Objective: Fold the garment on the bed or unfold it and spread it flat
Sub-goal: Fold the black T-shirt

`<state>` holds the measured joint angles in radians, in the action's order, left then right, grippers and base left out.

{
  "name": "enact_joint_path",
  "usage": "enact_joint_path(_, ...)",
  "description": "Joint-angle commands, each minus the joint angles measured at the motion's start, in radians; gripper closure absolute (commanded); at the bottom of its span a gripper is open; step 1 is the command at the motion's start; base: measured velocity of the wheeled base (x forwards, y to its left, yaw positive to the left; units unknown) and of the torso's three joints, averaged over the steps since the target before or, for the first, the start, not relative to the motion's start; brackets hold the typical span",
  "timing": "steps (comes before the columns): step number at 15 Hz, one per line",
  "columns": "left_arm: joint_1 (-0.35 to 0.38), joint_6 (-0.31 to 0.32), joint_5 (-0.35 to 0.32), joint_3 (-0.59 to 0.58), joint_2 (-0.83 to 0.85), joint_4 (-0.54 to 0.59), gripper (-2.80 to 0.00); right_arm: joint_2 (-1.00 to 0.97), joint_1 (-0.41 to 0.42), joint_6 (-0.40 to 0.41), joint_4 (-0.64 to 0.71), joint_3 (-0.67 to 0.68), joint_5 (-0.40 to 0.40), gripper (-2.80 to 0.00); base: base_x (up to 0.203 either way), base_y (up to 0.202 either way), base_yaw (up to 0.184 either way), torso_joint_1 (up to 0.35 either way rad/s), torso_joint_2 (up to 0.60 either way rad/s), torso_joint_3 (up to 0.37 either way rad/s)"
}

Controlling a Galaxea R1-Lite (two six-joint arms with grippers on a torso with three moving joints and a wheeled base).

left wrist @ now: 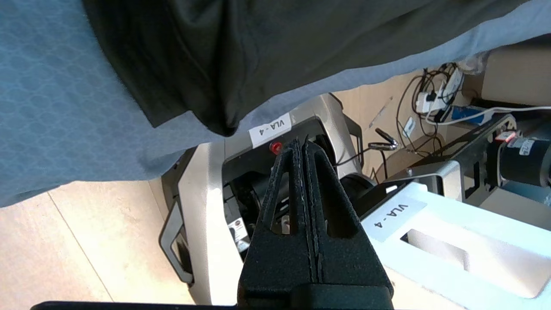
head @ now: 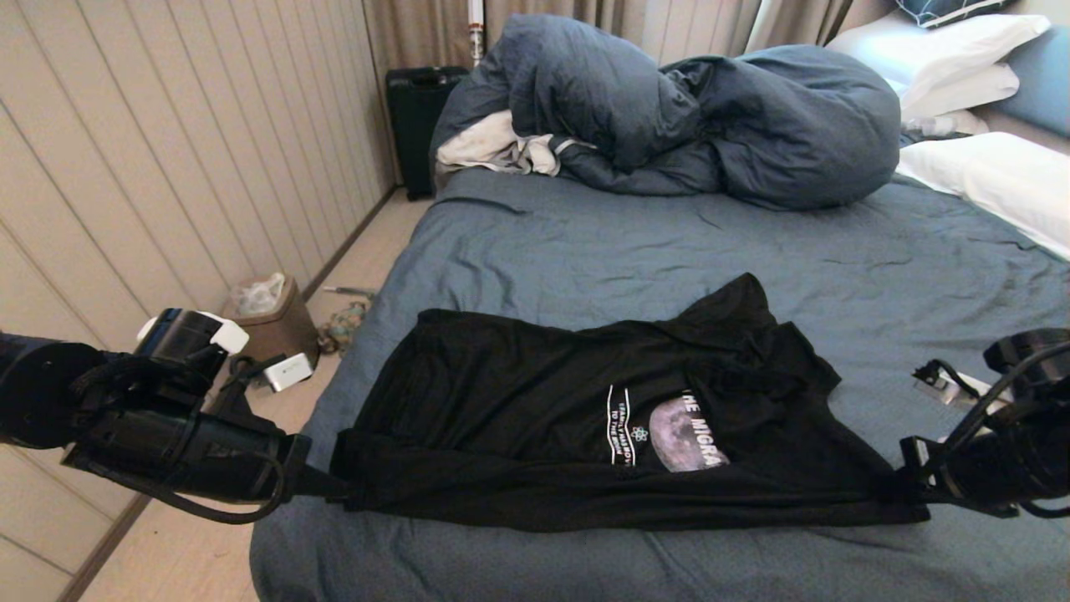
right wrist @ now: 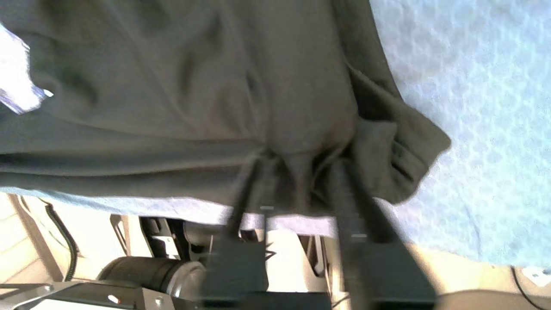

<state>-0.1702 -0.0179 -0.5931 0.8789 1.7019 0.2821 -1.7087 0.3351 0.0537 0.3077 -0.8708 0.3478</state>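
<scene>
- T-shirt (head: 585, 418) lies spread across the near edge of the bed (head: 635, 251), print up, far side still rumpled.
- Left hand (left wrist: 301, 148) is pinched closed on nothing, off the bed edge just beside the shirt's left corner.
- Right hand (right wrist: 301, 181) sits at the right corner, fingers parted with the fabric bunched between them.
- Risk: parted fingers drag that corner as the right hand pulls away, so it folds back.
- Risk: near hem slides off the edge, since it lies close to it.
</scene>
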Motion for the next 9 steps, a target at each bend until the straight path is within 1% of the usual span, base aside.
enact_joint_path(1,0.0,-0.001,-0.004,0.0,0.004,0.002,0.0,-0.011,0.002,0.0,0.002,-0.008,0.005,-2.8,0.0,0.0,0.0,0.0,0.0,0.0)
enact_joint_path(4,0.0,-0.002,-0.005,0.002,0.007,-0.001,0.0,-0.007,0.003,-0.011,0.005,-0.067,0.005,-2.8,0.0,0.0,0.0,0.0,0.0,0.0)
enact_joint_path(8,0.003,-0.01,-0.007,0.005,-0.005,-0.006,0.0,-0.004,0.031,-0.093,0.009,-0.236,0.005,-2.8,0.0,0.0,0.0,0.0,0.0,0.0)
enact_joint_path(9,0.008,-0.011,-0.007,0.008,-0.007,-0.006,0.0,-0.007,0.034,-0.123,0.009,-0.261,0.007,0.0,0.0,0.0,0.0,0.0,0.0,0.0)
